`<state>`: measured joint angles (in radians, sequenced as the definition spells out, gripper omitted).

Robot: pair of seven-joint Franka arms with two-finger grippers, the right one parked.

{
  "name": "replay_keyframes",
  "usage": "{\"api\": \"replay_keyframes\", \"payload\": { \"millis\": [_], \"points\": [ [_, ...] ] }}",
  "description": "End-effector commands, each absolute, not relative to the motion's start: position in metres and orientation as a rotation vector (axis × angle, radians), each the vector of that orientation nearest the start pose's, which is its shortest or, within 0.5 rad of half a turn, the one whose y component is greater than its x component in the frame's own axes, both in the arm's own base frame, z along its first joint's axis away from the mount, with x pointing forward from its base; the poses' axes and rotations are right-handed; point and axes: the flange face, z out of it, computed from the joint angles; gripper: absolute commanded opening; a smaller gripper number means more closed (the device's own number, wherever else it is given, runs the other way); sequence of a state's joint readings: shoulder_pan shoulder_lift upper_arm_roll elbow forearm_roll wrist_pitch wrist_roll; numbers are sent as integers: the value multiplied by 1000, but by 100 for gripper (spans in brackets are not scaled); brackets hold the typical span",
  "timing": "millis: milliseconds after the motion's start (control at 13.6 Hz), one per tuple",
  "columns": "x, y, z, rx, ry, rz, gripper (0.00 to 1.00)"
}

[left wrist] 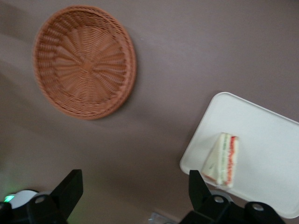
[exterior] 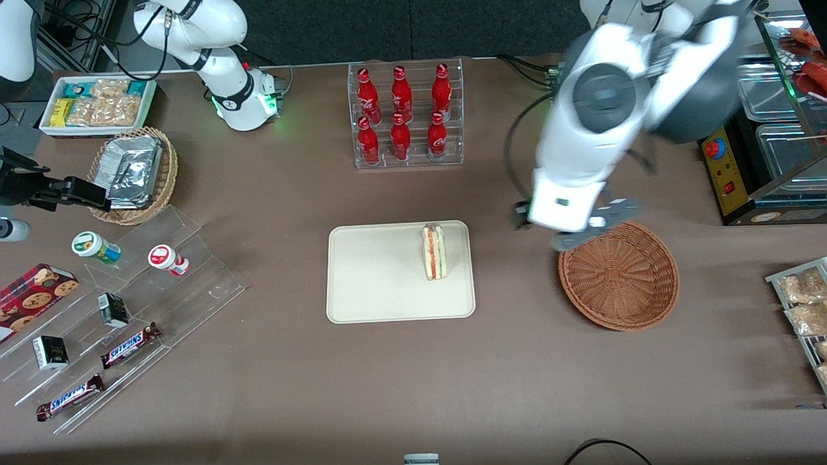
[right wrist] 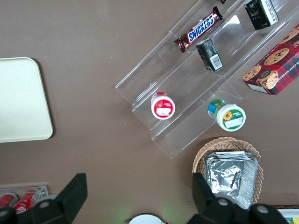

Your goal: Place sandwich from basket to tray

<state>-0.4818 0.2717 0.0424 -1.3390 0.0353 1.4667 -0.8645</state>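
The sandwich (exterior: pixel 435 252) (left wrist: pixel 223 158) stands on its edge on the cream tray (exterior: pixel 375 278) (left wrist: pixel 271 135), near the tray's end that faces the basket, red and green filling showing. The reddish-brown wicker basket (exterior: pixel 619 276) (left wrist: pixel 84 60) sits empty beside the tray, toward the working arm's end of the table. My gripper (exterior: pixel 549 229) (left wrist: pixel 135 182) hangs high over the bare table between tray and basket, at the basket's rim in the front view. It is open and holds nothing.
A clear rack of red bottles (exterior: pixel 405 116) stands farther from the front camera than the tray. A tan basket of foil packets (exterior: pixel 132 174), a snack box (exterior: pixel 97 103) and acrylic shelves (exterior: pixel 123 303) lie toward the parked arm's end. A display case (exterior: pixel 775 129) stands near the basket.
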Motion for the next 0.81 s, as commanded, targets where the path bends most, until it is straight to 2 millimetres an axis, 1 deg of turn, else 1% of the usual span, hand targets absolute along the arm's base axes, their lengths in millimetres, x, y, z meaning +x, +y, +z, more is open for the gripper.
{"api": "replay_keyframes", "payload": {
  "millis": [0,147,295,442,516,589,663,737],
  "points": [
    [552,-201,599,-2983,-501,199,100],
    [550,-154,615,-3017,-417,218,100],
    [545,-98,626,-3084,-310,258,100],
    [532,-57,634,-3109,-187,283,100],
    [522,-43,636,-3122,-142,280,100],
    [514,-37,635,-3127,-114,276,100],
    [511,-37,633,-3128,-105,264,100],
    [513,-37,636,-3135,-94,255,100]
  ]
}}
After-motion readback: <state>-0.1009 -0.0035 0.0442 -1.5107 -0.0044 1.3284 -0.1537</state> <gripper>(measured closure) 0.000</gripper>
